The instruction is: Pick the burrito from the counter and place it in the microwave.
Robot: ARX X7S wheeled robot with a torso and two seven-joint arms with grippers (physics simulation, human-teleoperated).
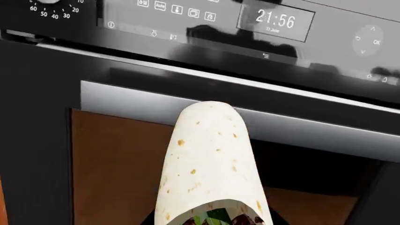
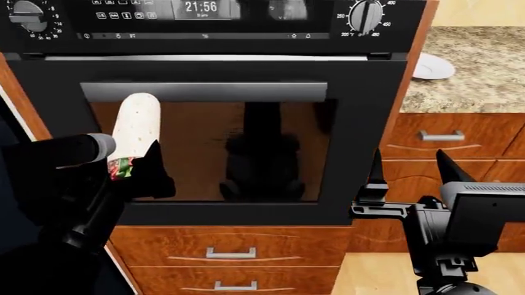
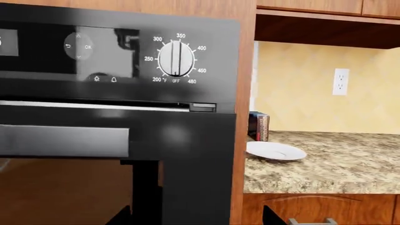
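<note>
From my left wrist camera, the burrito (image 1: 209,168) fills the lower centre of the frame, its rounded pale end pointing up toward the dark appliance (image 1: 200,61) ahead and its cut end, with green and red filling, at the bottom edge. My own fingers barely show here, at the bottom edge on either side of the burrito. Behind the roll runs a grey metal door handle (image 1: 125,101), and above it a control panel with a clock display (image 1: 276,20) reading 21:56 in the upper right. The door glass shows a brown reflection.

From my head camera, my left claw (image 2: 135,169) sits in the left middle of the frame, closed round the burrito (image 2: 136,126) near its cut end, so the roll stands nearly upright in front of the left side of the closed door (image 2: 213,153), its top just below the handle (image 2: 205,91). My right claw (image 2: 410,169) is at the lower right, its two fingers spread wide apart with nothing between them, in front of the wooden drawers (image 2: 443,138). The counter (image 2: 476,67) lies in the upper right, carrying a white plate (image 2: 432,66).

From my right wrist camera, a temperature dial (image 3: 175,57) sits upper centre on the black panel. The counter (image 3: 325,168) spreads across the lower right with the plate (image 3: 276,151) on it, a dark box (image 3: 259,126) just behind the plate, and a wall socket (image 3: 340,81) above. My right fingers barely show at the bottom edge.
</note>
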